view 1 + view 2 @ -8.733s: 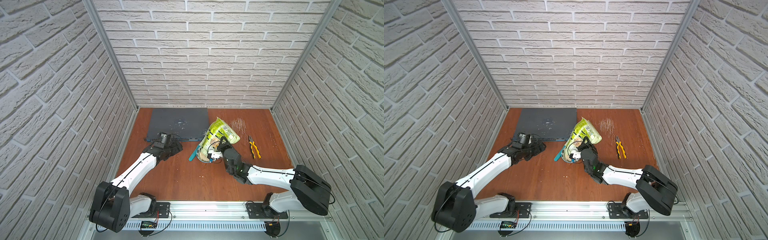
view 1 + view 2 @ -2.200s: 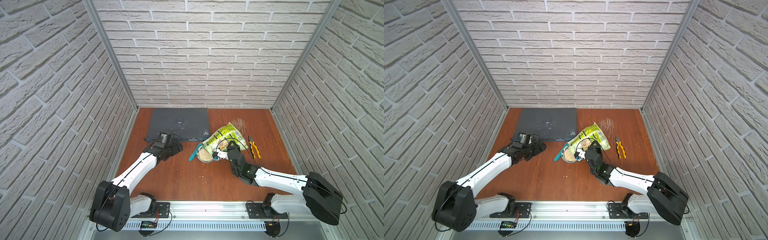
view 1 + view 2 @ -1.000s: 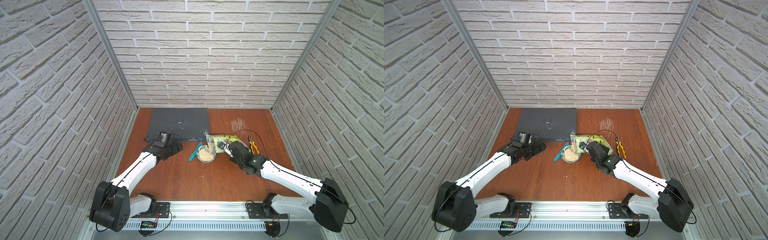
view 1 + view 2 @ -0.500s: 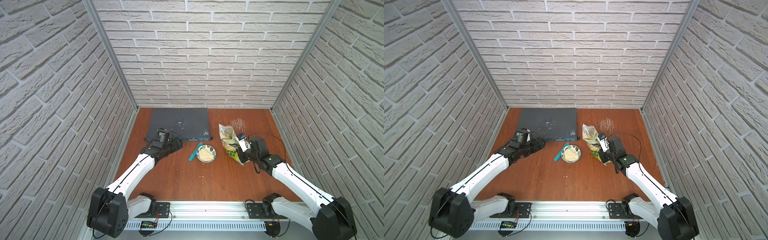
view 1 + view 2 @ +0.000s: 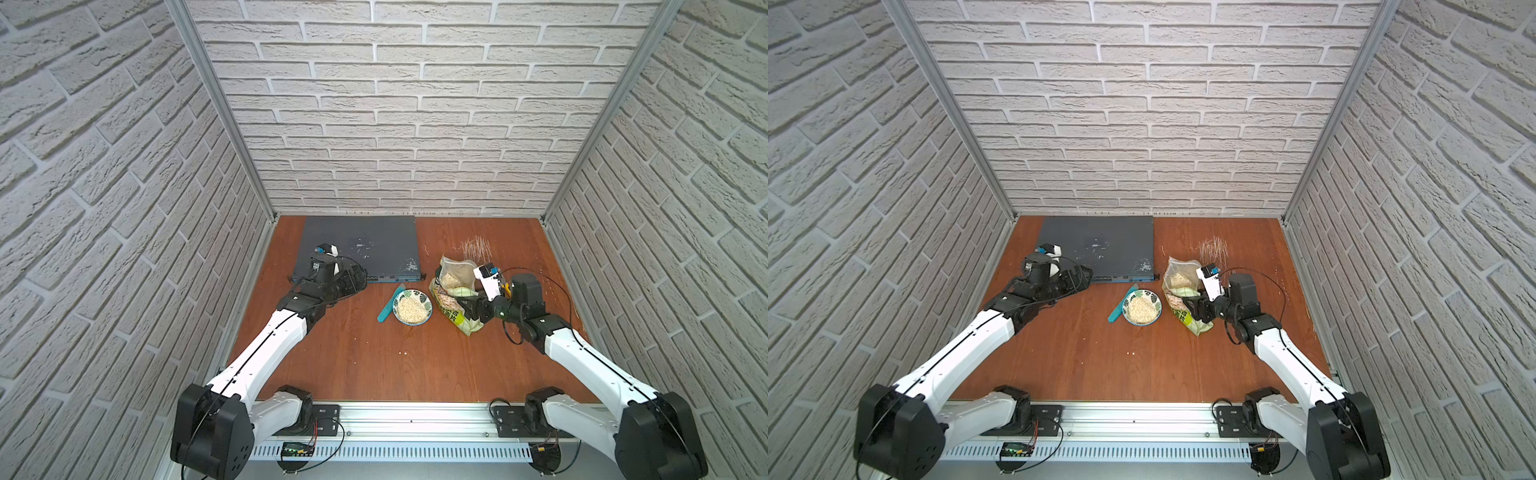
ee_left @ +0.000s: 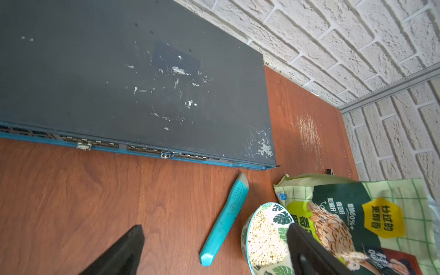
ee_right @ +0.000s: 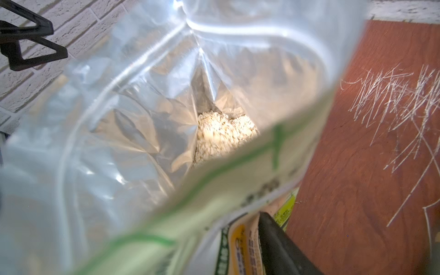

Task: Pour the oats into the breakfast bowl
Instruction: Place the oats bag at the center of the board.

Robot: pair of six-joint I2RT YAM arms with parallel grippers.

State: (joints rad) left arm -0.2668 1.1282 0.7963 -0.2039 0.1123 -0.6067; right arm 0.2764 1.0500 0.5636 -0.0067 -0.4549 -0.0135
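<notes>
White brick-pattern walls (image 5: 395,124) close in the back and both sides, and slanting metal posts (image 5: 224,116) stand at the two back corners. The floor of the cell is a reddish wood table (image 5: 374,357) with pale scratches (image 5: 476,248) toward the back and a flat dark grey box (image 5: 361,241), scuffed white, lying close by the back wall. A metal rail (image 5: 415,419) runs along the near edge, and the light is even, with only soft shadows.
</notes>
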